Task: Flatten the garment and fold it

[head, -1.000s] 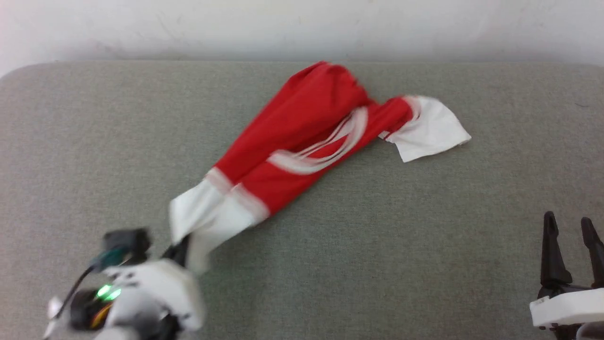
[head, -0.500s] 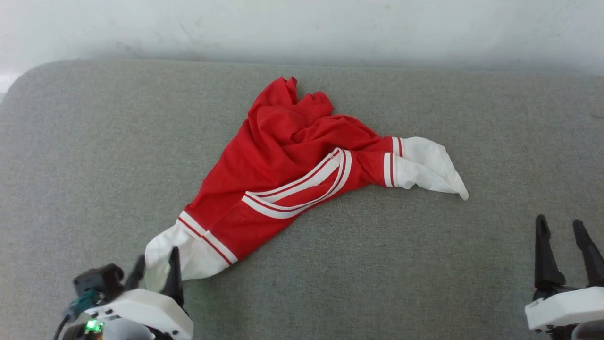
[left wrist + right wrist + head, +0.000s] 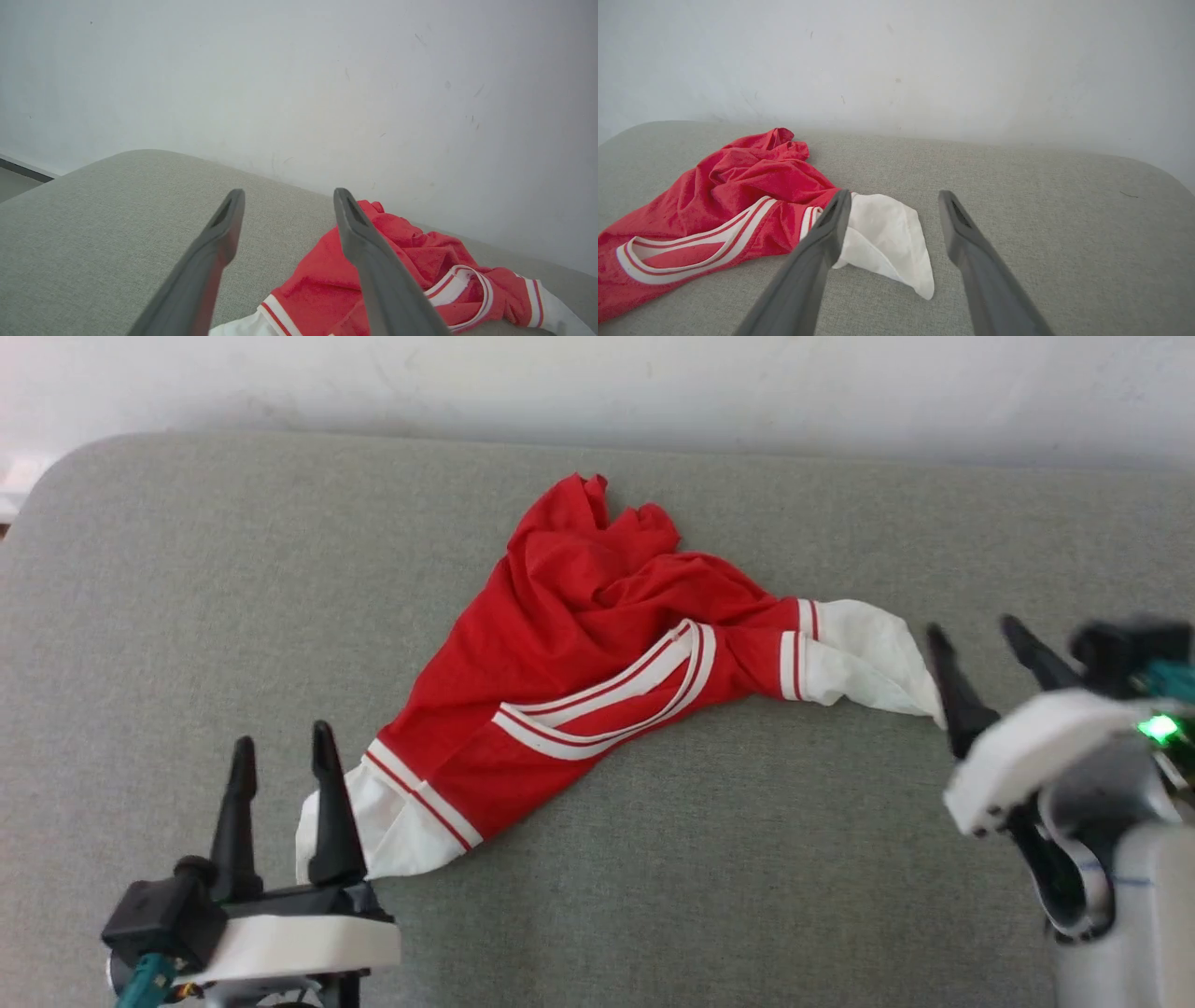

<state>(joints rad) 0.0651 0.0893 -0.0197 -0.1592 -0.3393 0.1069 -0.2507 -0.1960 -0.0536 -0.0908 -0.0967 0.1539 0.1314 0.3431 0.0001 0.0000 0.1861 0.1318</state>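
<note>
Since the earlier frames the left gripper (image 3: 283, 735) had let go of the white sleeve and spread its fingers, and the right gripper (image 3: 971, 627) had come up from the near right corner of the bench (image 3: 747, 877) to the garment's other sleeve.

Left gripper: jaws apart, nothing between them, fingers pointing toward the far edge, the wrist level near the near left corner. Its right finger overlapped the edge of the left sleeve (image 3: 373, 817) in the head view; contact could not be confirmed.

Right gripper: jaws likewise wide and empty, fingers tilted toward the far left, the forearm rising from the near right corner. Its left fingertip stood just at the tip of the right sleeve (image 3: 859, 658); in the right wrist view the right gripper (image 3: 894, 193) looked down on that white cloth, contact undetermined.

The garment (image 3: 579, 644) lay crumpled on the middle of the bench. Its long axis ran sleeve to sleeve, from the near left slantwise toward the right edge. The striped collar (image 3: 607, 700) faced the near edge, and the bunched red body pointed at the far edge, below the wall (image 3: 597, 383).
</note>
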